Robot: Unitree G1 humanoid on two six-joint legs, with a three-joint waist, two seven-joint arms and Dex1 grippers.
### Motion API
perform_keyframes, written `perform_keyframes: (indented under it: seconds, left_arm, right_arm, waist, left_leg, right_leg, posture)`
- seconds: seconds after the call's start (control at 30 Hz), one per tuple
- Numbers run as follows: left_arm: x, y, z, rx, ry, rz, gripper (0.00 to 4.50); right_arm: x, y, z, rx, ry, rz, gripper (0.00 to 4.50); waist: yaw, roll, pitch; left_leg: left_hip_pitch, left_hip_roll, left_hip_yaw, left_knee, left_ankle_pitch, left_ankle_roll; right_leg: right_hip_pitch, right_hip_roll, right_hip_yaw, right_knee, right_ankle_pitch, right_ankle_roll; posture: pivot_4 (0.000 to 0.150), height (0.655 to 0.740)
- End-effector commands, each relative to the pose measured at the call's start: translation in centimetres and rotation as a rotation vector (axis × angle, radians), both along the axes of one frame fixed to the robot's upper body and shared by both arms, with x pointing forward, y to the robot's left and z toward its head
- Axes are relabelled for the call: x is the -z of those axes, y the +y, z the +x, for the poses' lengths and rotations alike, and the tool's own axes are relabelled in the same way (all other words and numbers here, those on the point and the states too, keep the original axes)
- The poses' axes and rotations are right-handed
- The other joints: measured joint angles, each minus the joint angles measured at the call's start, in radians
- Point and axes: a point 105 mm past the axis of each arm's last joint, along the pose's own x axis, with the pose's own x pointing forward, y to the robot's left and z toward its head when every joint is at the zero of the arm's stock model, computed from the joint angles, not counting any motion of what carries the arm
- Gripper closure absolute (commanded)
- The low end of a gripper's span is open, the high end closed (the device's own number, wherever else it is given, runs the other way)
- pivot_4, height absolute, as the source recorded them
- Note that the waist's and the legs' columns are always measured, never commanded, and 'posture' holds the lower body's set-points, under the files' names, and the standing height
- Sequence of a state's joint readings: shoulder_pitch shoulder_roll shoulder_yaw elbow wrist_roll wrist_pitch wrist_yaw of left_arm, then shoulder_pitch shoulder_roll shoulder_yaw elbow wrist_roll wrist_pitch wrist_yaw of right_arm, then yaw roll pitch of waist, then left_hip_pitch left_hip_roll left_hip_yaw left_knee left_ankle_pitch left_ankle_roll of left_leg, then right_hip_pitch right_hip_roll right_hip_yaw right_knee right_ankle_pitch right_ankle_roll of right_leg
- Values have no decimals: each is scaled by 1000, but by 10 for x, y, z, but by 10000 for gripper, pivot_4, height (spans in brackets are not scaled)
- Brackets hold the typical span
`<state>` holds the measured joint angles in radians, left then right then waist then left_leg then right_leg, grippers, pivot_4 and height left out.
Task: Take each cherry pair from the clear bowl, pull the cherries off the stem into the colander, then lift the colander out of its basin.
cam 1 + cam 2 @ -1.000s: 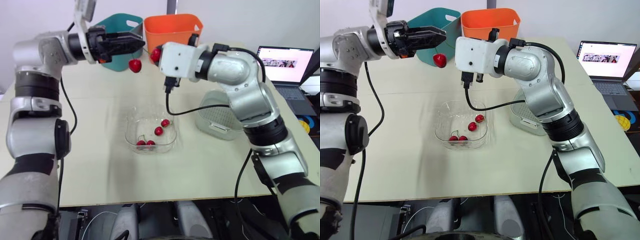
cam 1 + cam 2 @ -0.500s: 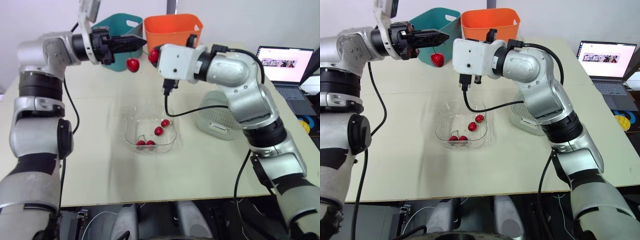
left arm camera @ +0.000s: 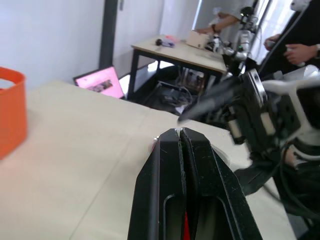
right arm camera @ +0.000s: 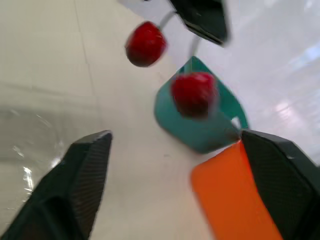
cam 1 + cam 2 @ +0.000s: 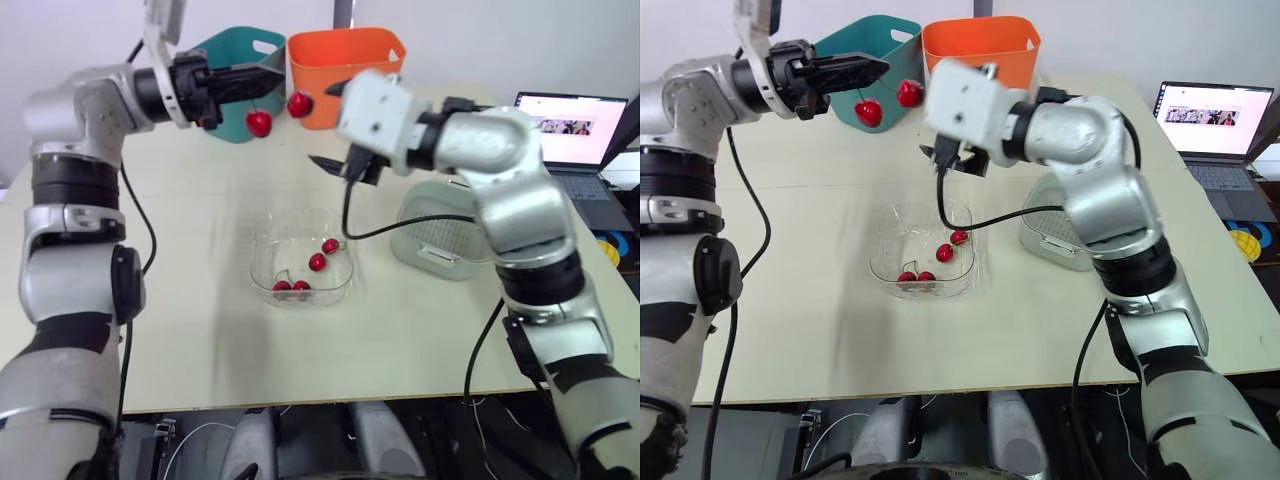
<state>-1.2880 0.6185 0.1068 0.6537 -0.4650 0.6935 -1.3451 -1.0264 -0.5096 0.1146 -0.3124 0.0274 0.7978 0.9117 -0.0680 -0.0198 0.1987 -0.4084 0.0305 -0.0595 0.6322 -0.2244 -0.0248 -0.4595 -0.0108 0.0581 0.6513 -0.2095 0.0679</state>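
With its stem barely visible, the cherry pair (image 5: 259,122) dangles in open air before the teal bin (image 5: 225,50), pinched tight by the left gripper (image 5: 283,80), the right gripper (image 4: 175,135) gaping empty just beside, its arm hiding part of the colander (image 5: 440,235).

Pale table (image 5: 200,300) bore one clear bowl (image 5: 265,250) near its middle, one basin (image 5: 420,262) with colander (image 5: 445,232) to the bowl's right, one teal bin (image 5: 235,55) and one orange bin (image 5: 345,55) side by side at far edge.
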Motion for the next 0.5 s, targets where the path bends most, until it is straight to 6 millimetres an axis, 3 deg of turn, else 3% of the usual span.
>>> perform_keyframes:
  seconds: [0.03, 0.23, 0.5]
  left_arm:
    - [-15, 4, -15, 22, -78, -13, 45000]
    - [-7, 4, -19, 45, -77, 19, 45000]
    - [-5, 3, -22, 73, -67, 43, 45000]
  right_arm:
    - [-28, -19, -25, -70, 185, 191, 395]
    - [-48, -51, -36, -82, 430, 316, 395]
    - [-46, -58, -37, -84, 573, 336, 395]
  waist:
    - [1, 0, 0]
    - [1, 0, 0]
    - [-1, 0, 0]
  left_leg:
    - [0, 0, 0, 0, 0, 0]
    - [0, 0, 0, 0, 0, 0]
    - [1, 0, 1, -1, 0, 0]
  right_leg:
    - [0, 0, 0, 0, 0, 0]
    - [0, 0, 0, 0, 0, 0]
    - [0, 0, 0, 0, 0, 0]
  posture:
    - [1500, 7400]
    - [1500, 7400]
    - [1500, 7400]
